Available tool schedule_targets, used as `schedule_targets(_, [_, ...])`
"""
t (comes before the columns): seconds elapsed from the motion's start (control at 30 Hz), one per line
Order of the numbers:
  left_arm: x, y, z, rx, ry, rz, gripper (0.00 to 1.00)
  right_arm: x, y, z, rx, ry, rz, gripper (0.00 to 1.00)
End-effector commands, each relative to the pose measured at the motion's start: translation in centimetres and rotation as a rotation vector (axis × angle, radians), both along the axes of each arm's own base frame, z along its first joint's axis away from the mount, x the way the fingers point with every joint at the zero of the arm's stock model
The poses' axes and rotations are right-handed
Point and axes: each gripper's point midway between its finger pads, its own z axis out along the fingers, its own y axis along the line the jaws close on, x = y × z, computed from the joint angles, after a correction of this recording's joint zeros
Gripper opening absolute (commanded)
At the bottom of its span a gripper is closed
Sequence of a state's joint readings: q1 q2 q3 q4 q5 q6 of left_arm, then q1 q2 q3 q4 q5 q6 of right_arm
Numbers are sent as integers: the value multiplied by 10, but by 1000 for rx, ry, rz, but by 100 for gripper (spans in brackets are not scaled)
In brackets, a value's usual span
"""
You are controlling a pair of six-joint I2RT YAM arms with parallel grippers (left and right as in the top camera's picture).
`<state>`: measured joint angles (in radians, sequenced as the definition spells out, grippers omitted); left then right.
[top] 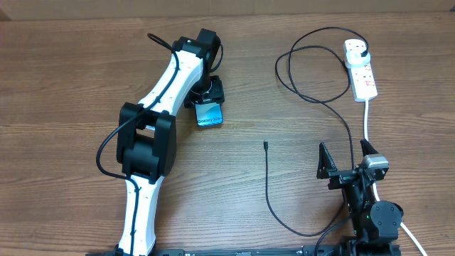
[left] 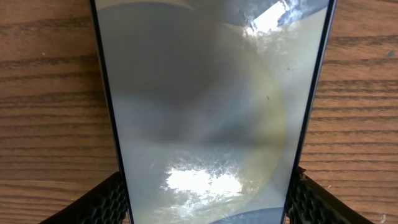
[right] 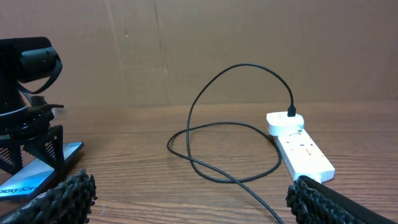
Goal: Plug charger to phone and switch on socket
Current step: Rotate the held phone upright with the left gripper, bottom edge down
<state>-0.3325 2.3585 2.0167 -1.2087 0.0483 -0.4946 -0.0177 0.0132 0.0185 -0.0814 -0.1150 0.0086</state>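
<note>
Finding: left gripper (top: 208, 103) clasps phone (top: 210, 118), mid-tabletop; right gripper (top: 346, 162) released, near-right corner. Advise holding phone steady while right fetches charger tip (top: 264, 145).

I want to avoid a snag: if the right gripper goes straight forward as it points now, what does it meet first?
Most likely the charger cable: its loop lies just ahead of the open right gripper. The socket sits off to the right. The gripper's height above the cable is unclear.

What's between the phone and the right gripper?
Overhead: only the charger's free connector end lies between phone and right gripper; otherwise bare table.
</note>
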Motion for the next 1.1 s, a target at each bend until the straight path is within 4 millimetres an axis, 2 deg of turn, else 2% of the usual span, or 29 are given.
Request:
schedule_targets(0.0, [8,-6,11,-22,-25,9,61,0,0,-3,6,2,-4,100])
schedule_targets(0.13, [13,-8,25,-30,-48,8,61,0,0,-3,6,2,-4,100])
schedule_targets(0.3, [23,-13,62,-67,-89,10,61,0,0,-3,6,2,-4,100])
schedule_targets(0.43, [22,-37,103,-319,-61,22,61,0,0,-3,6,2,-4,100])
schedule_targets(0.57, [19,-53,133,-607,6,45,61,0,0,-3,6,2,-4,100])
schedule_targets(0.87, [11,-58,188,-1026,143,110,62,0,0,-2,6,0,-4,100])
schedule_targets(0.97, [9,-64,209,-1153,183,112,62,0,0,11,8,-55,-1,100])
schedule_targets(1.0, [8,-65,215,-1187,197,115,62,-1,5,20,39,-87,30,100])
schedule_targets(1.07, [9,-68,223,-1235,209,113,62,-10,35,37,177,-122,220,100])
